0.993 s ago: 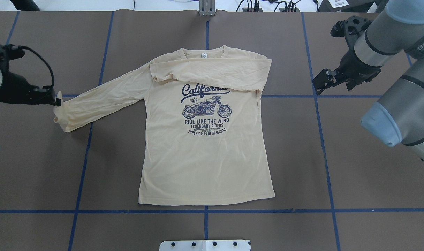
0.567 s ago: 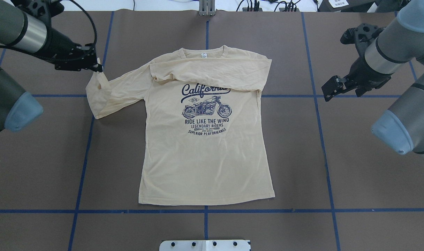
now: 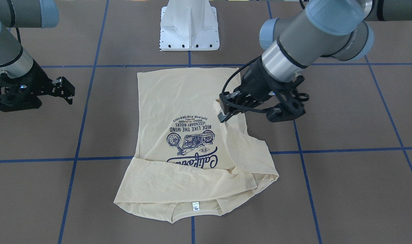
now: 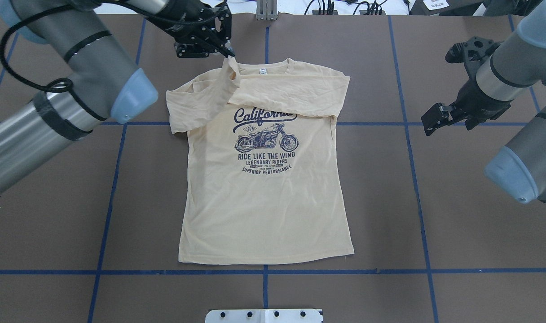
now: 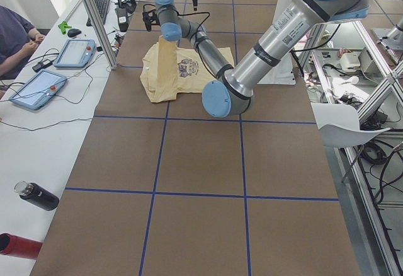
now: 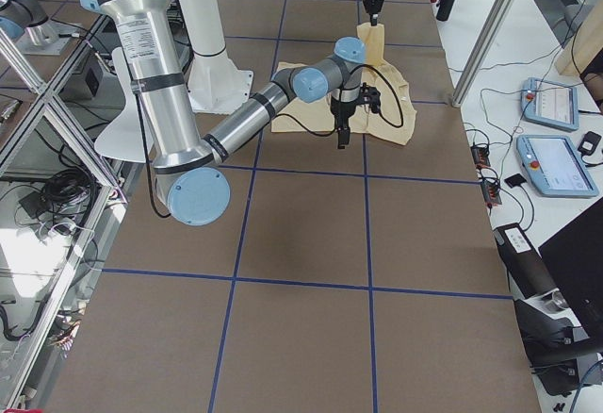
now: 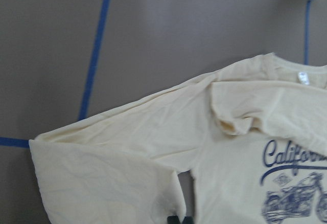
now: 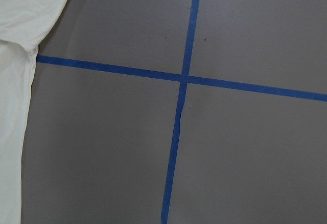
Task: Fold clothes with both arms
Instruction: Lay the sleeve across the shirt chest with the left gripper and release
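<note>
The cream-yellow shirt (image 4: 264, 202) lies flat on the brown table, navy "California" print up and collar at the far side. One sleeve lies folded across its chest (image 4: 295, 96). My left gripper (image 4: 227, 53) is shut on the cuff of the other sleeve (image 4: 196, 103) and holds it raised beside the collar, so the sleeve drapes doubled over the shoulder. In the front-facing view that gripper (image 3: 222, 111) pinches the cuff above the shirt (image 3: 179, 98). My right gripper (image 4: 430, 122) hangs open, nothing in it, over bare table to the right of the shirt (image 3: 68, 93).
The white pedestal base (image 3: 189, 27) stands at the table's near middle edge. Blue tape lines (image 8: 184, 78) grid the brown surface. Beside the far edge lie tablets (image 5: 75, 52) on a white bench, where a seated person shows, and a black bottle (image 5: 38, 195).
My left gripper carried the sleeve cuff from the table's far left up and across to beside the collar, doubling the sleeve over. My right gripper drifted slightly outward and nearer.
</note>
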Motion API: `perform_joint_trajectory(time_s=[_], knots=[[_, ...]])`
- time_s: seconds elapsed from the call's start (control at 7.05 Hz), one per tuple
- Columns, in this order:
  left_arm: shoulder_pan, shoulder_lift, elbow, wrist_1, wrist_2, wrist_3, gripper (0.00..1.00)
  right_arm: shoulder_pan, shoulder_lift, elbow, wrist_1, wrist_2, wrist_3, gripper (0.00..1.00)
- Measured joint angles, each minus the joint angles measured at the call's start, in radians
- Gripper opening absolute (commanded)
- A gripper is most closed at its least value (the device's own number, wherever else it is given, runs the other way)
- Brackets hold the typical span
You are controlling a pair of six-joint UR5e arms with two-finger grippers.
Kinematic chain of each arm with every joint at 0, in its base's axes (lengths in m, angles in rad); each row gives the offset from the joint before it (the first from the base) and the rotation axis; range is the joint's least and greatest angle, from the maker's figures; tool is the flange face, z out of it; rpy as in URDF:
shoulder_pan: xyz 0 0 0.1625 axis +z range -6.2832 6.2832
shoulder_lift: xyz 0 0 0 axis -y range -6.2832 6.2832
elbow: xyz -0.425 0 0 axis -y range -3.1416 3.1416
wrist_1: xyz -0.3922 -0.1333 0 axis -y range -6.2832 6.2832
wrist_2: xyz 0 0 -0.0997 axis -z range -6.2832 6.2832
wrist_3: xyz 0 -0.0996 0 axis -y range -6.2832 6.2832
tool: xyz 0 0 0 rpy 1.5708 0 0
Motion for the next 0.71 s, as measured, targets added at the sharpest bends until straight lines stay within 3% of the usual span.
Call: perform_joint_trajectory(time_s=[0.28,0.71], knots=[[0.065,-0.063,0.173,-0.191,0.071,-0.083,0.0,-0.002,-0.002,-0.002,0.0,-0.001,0.001,1.0],[0.152,-0.108,0.303,-0.29,0.195,-0.101,0.0,-0.004,0.0,-0.008,0.0,-0.005,0.001,1.0]])
